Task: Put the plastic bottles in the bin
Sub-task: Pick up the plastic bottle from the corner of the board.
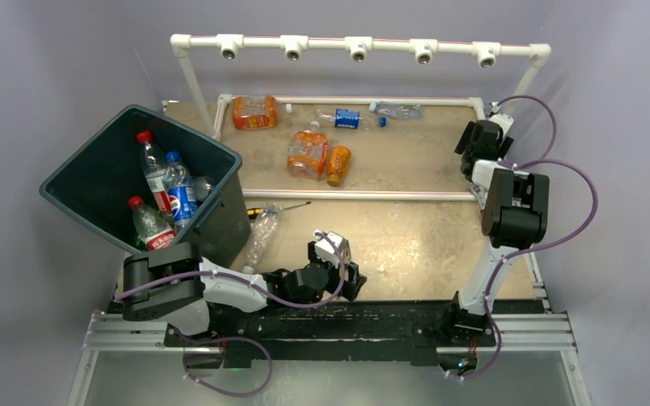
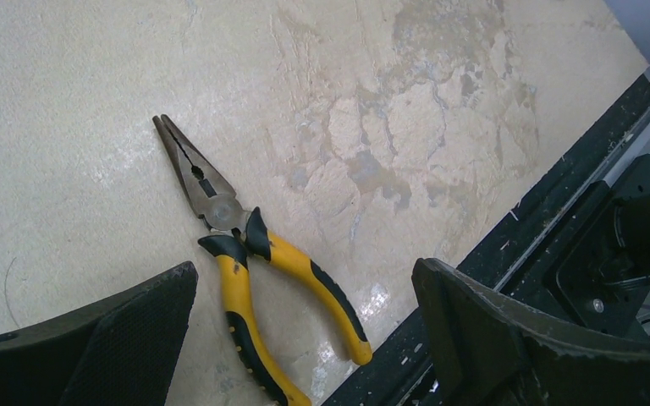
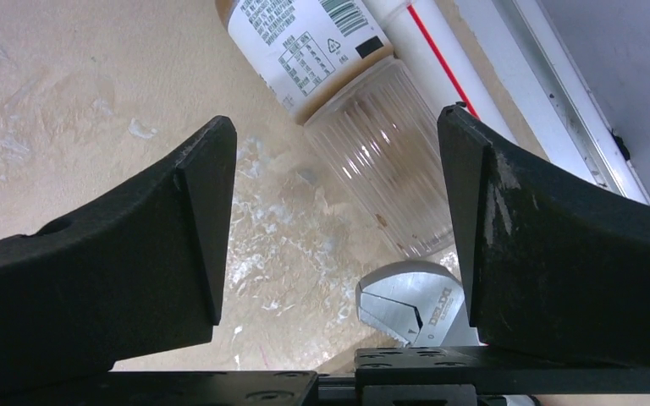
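Bin: we find the bin (image 1: 93, 169) at the 9 o'clock side of the table (image 1: 406, 245), with three labelled bottles (image 1: 179, 193) inside it.
Loose bottles: several more bottles (image 1: 307, 154) lie at 12 o'clock, beyond a white pipe rail (image 1: 372, 194). A clear bottle (image 1: 262, 233) lies just beside the bin's 3 o'clock wall.
Right gripper: the right gripper (image 3: 336, 123) sits at 2 o'clock in the top view. Its jaws are wide, one finger either side of a ribbed bottle (image 3: 381, 169), and we see no grip.
Ribbed bottle axis: in the right wrist view it lies flat, long axis from 11 to 5 o'clock. Its base is toward 5 and its white label toward 11; the cap is out of view.
Obstructions: a wrench head (image 3: 406, 309) lies just beside the base, at 6 o'clock. A red-striped pipe (image 3: 427, 51) runs along the bottle's 1 o'clock side.
Left gripper: the left gripper (image 2: 305, 271) hangs at 6 o'clock, jaws wide and empty. It is above yellow-handled pliers (image 2: 245, 254), whose nose points to 11 o'clock.
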